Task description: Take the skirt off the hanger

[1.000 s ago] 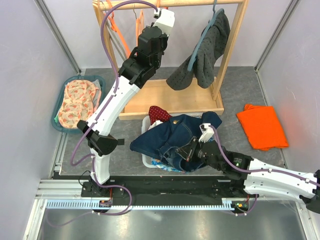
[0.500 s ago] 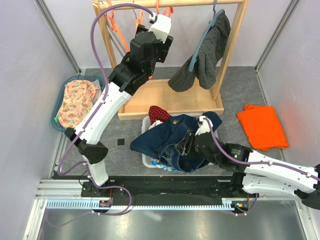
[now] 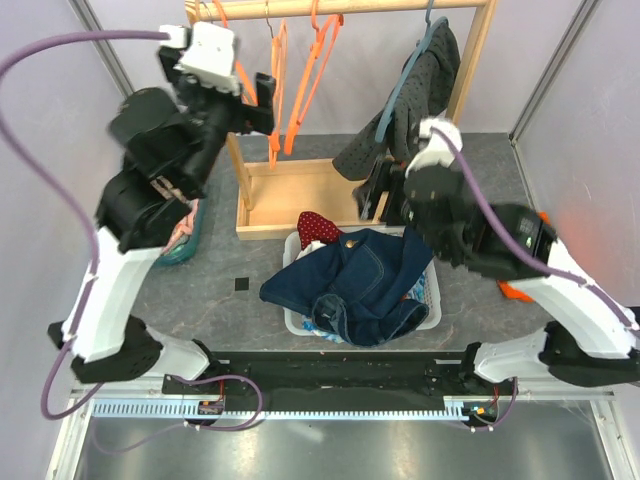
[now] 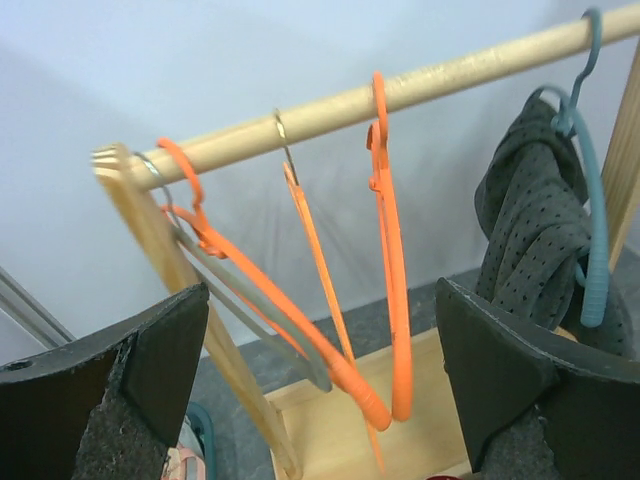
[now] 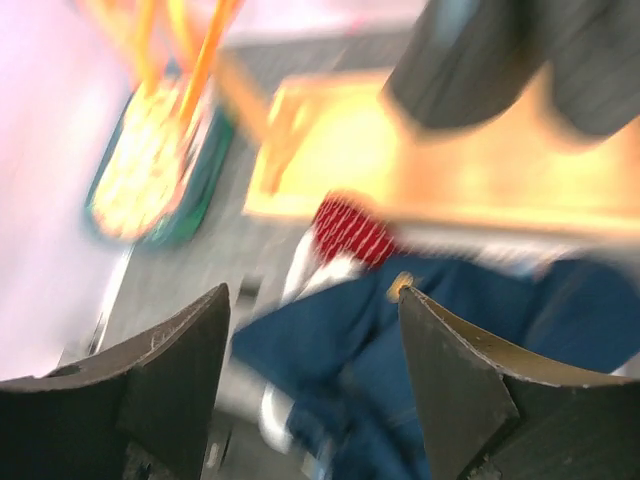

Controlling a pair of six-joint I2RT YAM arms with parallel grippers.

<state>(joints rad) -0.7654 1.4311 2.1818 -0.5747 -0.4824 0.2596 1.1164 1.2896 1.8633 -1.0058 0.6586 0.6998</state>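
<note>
The grey skirt is what matters, and the denim garment (image 3: 350, 280) is down in a heap over the white basket (image 3: 433, 300) at the middle of the surface (image 3: 240, 315), nowhere near the rail (image 4: 440, 75). Up on that rail the orange hangers (image 4: 392, 300) dangle bare, no cloth on any of them. The only hanger carrying anything is the blue hanger (image 4: 597, 230) at the far end, and that is the grey skirt.

Left claw (image 4: 322, 372) is high up facing the rack, fingers spread wide with only air between them. Right claw (image 5: 312, 375) is lifted above the basket, fingers parted wide too. Its view is badly blurred, but blue fabric shows below the fingers rather than pinched in them, so I call it empty.

By my reading the job is not finished: the skirt is still on its hanger, and neither arm has hold of anything. All that looks left is for the skirt to be grasped and taken off the blue hanger.
</note>
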